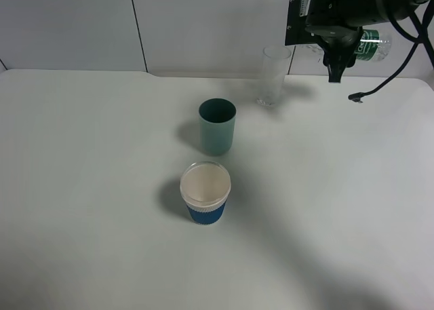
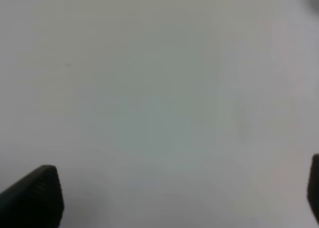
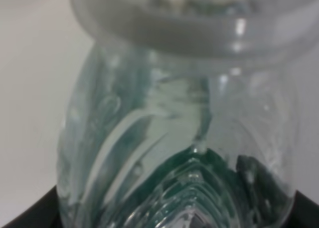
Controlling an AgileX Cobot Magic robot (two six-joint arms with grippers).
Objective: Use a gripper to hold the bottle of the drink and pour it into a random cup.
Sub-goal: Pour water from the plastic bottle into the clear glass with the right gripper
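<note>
The bottle of the drink (image 1: 369, 45), clear plastic with a dark green label, hangs tilted nearly on its side in the air at the back right. My right gripper (image 1: 349, 49) is shut on it, and the black hand hides its middle. The right wrist view is filled by the bottle (image 3: 174, 138), with a black fingertip (image 3: 22, 218) at its side. The cup (image 1: 273, 76), a tall clear glass, stands upright on the table just left of and below the bottle. In the left wrist view my left gripper (image 2: 174, 198) is open over bare white table, holding nothing.
A teal-green cup (image 1: 217, 125) stands mid-table in front of the glass. A blue paper cup (image 1: 205, 192) with a white rim stands nearer the front. The white table (image 1: 81, 188) meets a white wall at the back. Black cables (image 1: 390, 76) hang from the right arm.
</note>
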